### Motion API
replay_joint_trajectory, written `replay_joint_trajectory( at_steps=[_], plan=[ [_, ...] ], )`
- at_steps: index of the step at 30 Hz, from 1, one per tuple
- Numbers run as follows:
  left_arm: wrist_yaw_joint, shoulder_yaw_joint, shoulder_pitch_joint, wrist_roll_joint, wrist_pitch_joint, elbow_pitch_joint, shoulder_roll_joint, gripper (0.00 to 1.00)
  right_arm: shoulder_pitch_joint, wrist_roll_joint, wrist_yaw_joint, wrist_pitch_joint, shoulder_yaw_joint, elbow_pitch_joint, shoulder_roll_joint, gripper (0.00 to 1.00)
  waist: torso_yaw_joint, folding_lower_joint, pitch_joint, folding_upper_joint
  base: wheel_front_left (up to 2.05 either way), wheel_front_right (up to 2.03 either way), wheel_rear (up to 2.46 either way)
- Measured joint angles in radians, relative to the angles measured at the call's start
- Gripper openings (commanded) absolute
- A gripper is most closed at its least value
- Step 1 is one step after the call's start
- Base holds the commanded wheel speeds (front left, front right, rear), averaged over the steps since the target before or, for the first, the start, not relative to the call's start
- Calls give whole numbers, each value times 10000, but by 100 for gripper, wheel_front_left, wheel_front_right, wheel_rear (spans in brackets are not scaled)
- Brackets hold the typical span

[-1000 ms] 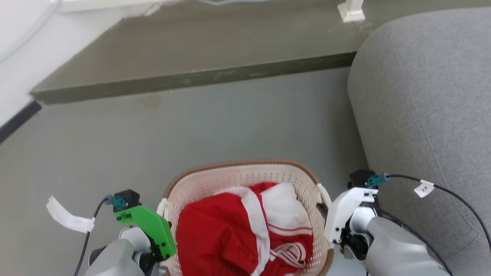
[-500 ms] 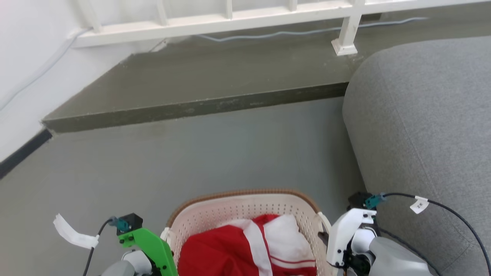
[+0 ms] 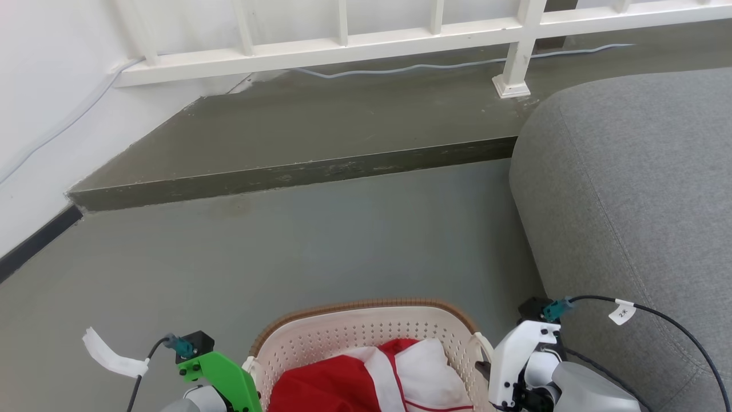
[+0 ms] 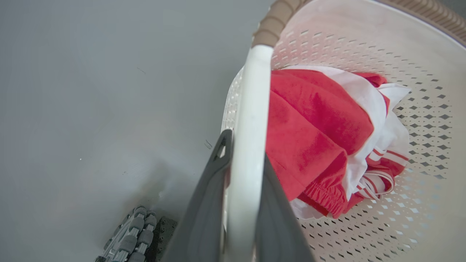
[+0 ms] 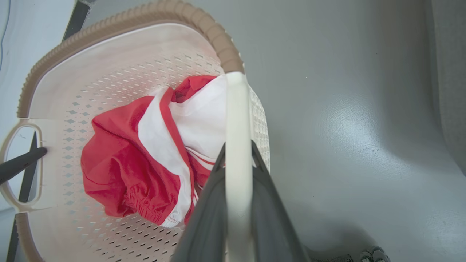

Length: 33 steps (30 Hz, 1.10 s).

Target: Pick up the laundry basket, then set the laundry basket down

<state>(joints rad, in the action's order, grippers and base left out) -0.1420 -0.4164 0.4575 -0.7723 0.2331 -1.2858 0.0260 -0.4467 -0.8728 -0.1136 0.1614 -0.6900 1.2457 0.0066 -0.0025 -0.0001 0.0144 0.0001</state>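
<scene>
1. Left gripper [image 4: 244,154]: the two dark fingers [image 4: 207,203] are drawn in narrow on the left handle [image 4: 251,102]. One finger lies on the outer face of the white bar and one on the inner face, so the bar is pinched between them.
2. Right gripper [image 5: 237,149]: its fingers [image 5: 207,211] hold the right handle [image 5: 236,116] the same way, with the bar running up between them.
3. Purpose of the grip: taking both side handles at once splits the load between the arms. It also keeps the brown rim level, so the clothes [image 5: 120,163] are unlikely to spill.
4. Laundry basket [image 3: 366,329]: it sits between the two grippers at the bottom centre of the head view, over the grey floor [image 3: 343,240]. The red-and-white clothes lie bunched in its perforated bowl.
5. Surroundings: the grey sofa [image 3: 629,189] is just beside the right arm. A low step [image 3: 297,171] and a white railing [image 3: 400,40] lie well ahead.
6. Stage, as judged: both grasps look secure, which suits the carrying phase. Whether the base is clear of the floor cannot be told.
7. Caution: the sofa leaves little room on the right for setting down.
</scene>
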Motion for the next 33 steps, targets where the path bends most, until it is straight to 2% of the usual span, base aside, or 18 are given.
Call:
replay_joint_trajectory(
  at_steps=[33],
  plan=[
    [23, -8, -18, -77, 123, 0, 0, 0, 3, -270, 0, 82, -77, 13, -8, 0, 29, 0, 57, 0, 0, 0, 0]
  ],
)
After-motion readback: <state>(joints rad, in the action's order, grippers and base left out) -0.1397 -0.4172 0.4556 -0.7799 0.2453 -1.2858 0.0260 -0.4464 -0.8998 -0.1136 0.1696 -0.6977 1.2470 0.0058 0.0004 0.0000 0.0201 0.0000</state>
